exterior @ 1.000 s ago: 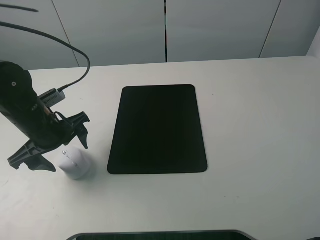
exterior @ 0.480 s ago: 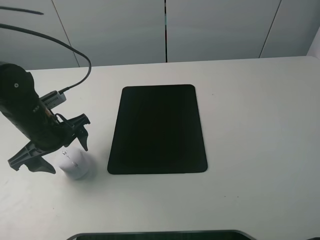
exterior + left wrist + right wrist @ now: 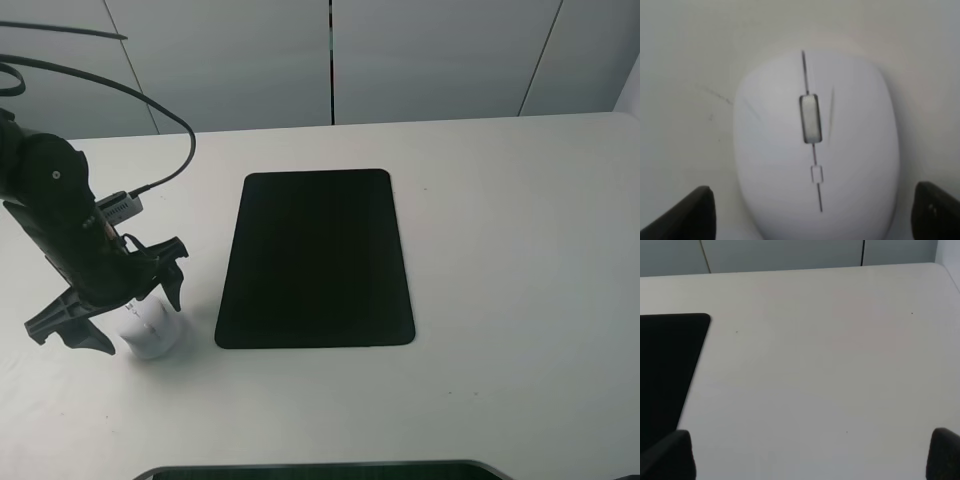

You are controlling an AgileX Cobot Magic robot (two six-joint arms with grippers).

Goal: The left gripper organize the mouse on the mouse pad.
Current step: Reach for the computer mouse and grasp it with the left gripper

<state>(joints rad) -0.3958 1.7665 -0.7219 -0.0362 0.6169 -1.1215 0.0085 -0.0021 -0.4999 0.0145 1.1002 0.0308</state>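
Smooth white plastic mouse (image 3: pixel 150 330), rounded and dome-shaped, on the bare worktop (image 3: pixel 500 250), just beside the near left corner of the mouse pad (image 3: pixel 315 260) and not on it. A narrow strip of worktop between the two.

Seen close in the left wrist view: glossy shell of the mouse (image 3: pixel 815 150), a thin dark seam down the middle, a grey oblong scroll wheel (image 3: pixel 810 118) set in that seam, and a small square outline (image 3: pixel 816 174) below the wheel. Slightly blurred; no lettering legible on it.

Left gripper (image 3: pixel 140 328) low over the mouse, black fingers spread as wide as they go, one on each side of the shell. Nothing held: in the wrist view a pale gap between the gripper (image 3: pixel 812 215) fingers and the mouse on both sides. A small pale tag (image 3: pixel 120 208) on the arm, too small to read. Black cable (image 3: pixel 150 90) arching above.

Mouse pad flat, matte black, rectangular with rounded corners, nothing on it.

Right gripper (image 3: pixel 807 460) fingers wide apart, nothing between them, over bare worktop with one corner of the mouse pad (image 3: pixel 665 365) alongside.
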